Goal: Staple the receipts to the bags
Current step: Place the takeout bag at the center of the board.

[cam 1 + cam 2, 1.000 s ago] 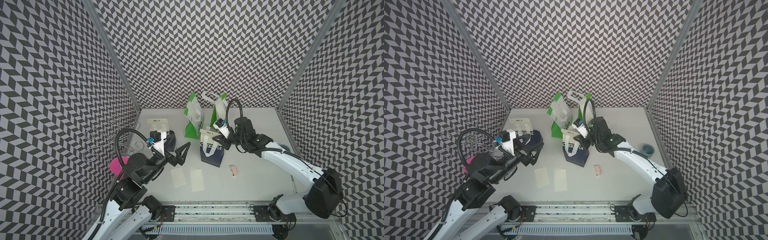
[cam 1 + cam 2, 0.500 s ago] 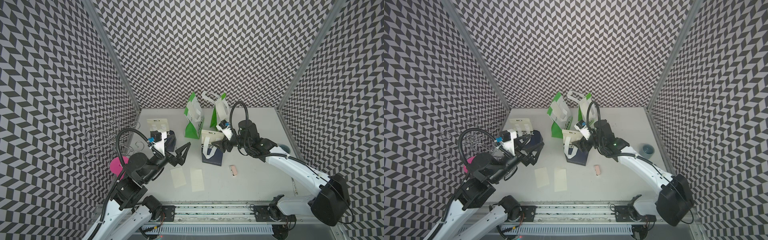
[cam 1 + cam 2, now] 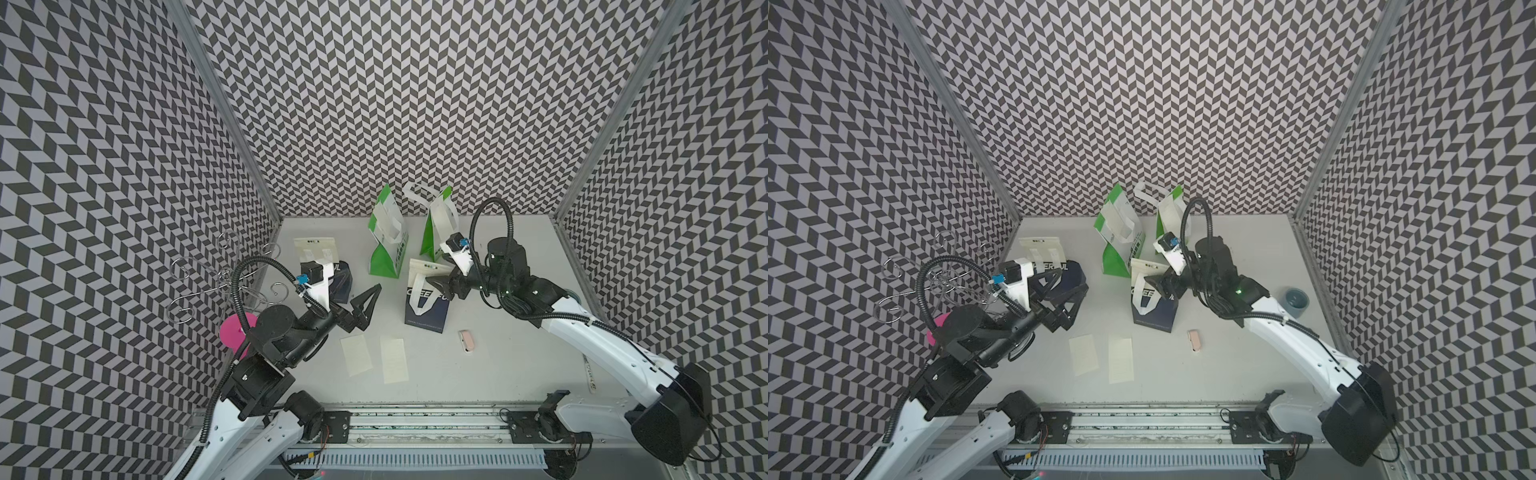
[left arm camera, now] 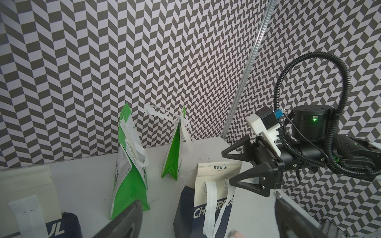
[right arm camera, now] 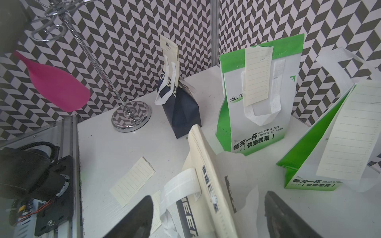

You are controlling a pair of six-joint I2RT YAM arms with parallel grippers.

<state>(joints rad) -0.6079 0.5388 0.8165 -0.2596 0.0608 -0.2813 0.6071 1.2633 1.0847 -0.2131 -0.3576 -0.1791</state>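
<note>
My right claw (image 4: 227,167) stands spread wide astride the cream top of a navy bag (image 3: 428,312) on the bench (image 3: 498,357), while my left claw (image 3: 365,301) hangs open and empty.

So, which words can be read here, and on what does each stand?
"COOL TE", cut off by a receipt: green bag.
"ONE CUP A DAY SADNESS GO AWAY": same bag.
"每天一杯 快樂起飛": same bag.
"CHEERFUL", crossed by a strap: navy bag.
Label on the navy bag's cream top: too blurred.
Receipts: lines only.
</note>
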